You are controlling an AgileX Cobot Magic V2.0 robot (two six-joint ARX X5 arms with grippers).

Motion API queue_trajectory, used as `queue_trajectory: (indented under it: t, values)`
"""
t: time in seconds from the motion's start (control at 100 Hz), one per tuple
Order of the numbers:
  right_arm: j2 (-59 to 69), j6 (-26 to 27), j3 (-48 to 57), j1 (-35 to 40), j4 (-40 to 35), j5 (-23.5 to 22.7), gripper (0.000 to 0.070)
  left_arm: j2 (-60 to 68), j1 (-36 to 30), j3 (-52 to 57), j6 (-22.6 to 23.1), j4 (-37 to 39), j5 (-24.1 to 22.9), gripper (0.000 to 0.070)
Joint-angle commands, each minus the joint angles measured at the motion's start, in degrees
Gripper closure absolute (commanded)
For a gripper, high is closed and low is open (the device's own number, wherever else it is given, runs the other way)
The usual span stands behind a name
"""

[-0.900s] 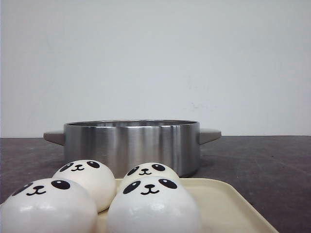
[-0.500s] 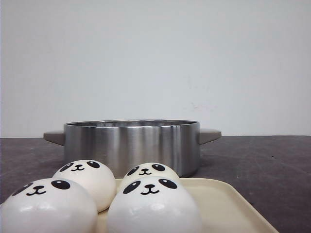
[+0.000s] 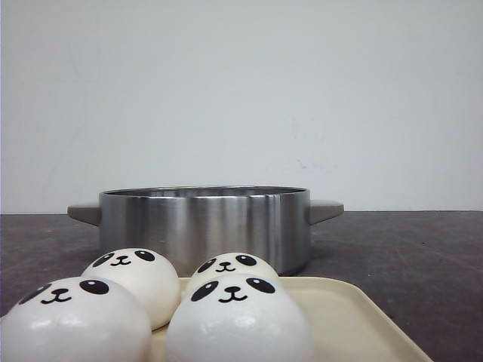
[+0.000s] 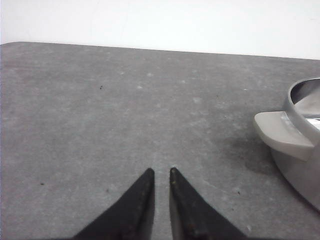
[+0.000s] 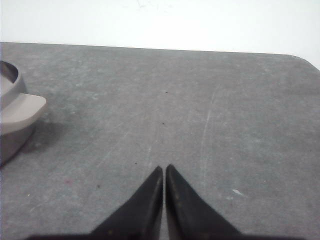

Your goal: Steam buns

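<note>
Above bare table [image 4: 100, 115], left claw [image 4: 161, 172] sits nearly closed (thin gap), right claw [image 5: 164, 169] clenched; both empty.

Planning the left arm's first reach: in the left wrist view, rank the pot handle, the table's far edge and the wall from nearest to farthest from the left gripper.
From the left gripper:
1. Pot handle, ahead and off to the pot's side, apart from the gripper.
2. Table's far edge, straight ahead across bare tabletop.
3. Wall, behind that edge.
</note>
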Motion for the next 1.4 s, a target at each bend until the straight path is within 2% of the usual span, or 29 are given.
queue_trajectory:
  t: [0.0,0.24,0.29,0.38,0.47,0.68,0.71,0.77,0.92,1.02,1.07,1.13,1.25,1.31,1.39]
  values:
    - [0.0,0.5,-0.2,0.0,0.6,0.0,0.0693,0.0,0.0,-1.0,0.4,-0.3,0.2,0.0683]
    - [0.0,0.8,-0.2,0.0,0.7,0.0,0.0693,0.0,0.0,-1.0,0.4,-0.3,0.2,0.0683]
    - [0.0,1.5,-0.2,0.0,1.0,0.0,0.0693,0.0,0.0,-1.0,2.0,-0.3,-0.2,0.0683]
    - [0.0,5.4,-0.1,0.0,2.2,-0.2,0.0693,0.0,0.5,-1.0,2.6,0.8,-1.9,0.0683]
    - [0.0,9.7,-0.1,0.0,4.2,-1.7,0.0693,0.0,0.5,-1.0,1.9,2.2,-1.6,0.0683]
    - [0.0,14.5,-0.1,0.0,6.8,-1.8,0.0693,0.0,0.5,-1.0,1.5,2.9,-1.4,0.0683]
    - [0.0,15.8,-0.1,0.0,7.4,-2.0,0.0693,0.0,0.5,-1.0,-0.4,2.9,-0.8,0.0683]
    - [0.0,18.6,-0.1,0.0,9.4,-3.5,0.0693,0.0,0.5,-0.9,-8.3,2.9,1.7,0.0683]
    - [0.0,25.0,1.1,0.0,15.1,-10.4,0.0694,0.0,0.5,0.2,-22.6,2.4,4.1,0.0684]
    - [0.0,28.8,7.0,0.0,8.3,-11.1,0.0697,0.0,0.5,2.3,-25.4,2.8,8.2,0.0686]
    - [0.2,28.4,11.5,0.0,2.4,-11.1,0.0697,0.0,0.5,4.5,-26.1,2.3,11.4,0.0686]
    - [1.4,25.0,17.2,0.0,-3.1,-11.2,0.0697,0.6,0.5,8.4,-26.2,0.1,14.8,0.0685]
    - [6.6,17.3,29.1,0.0,-8.8,-13.4,0.0697,6.2,0.5,19.7,-25.9,-11.0,19.1,0.0685]
    - [10.5,15.0,34.9,0.0,-10.8,-15.2,0.0697,10.3,0.5,25.8,-23.9,-15.4,20.4,0.0685]
    - [15.5,12.3,42.2,0.0,-14.1,-16.9,0.0697,15.8,0.1,33.6,-19.7,-17.1,21.1,0.0686]
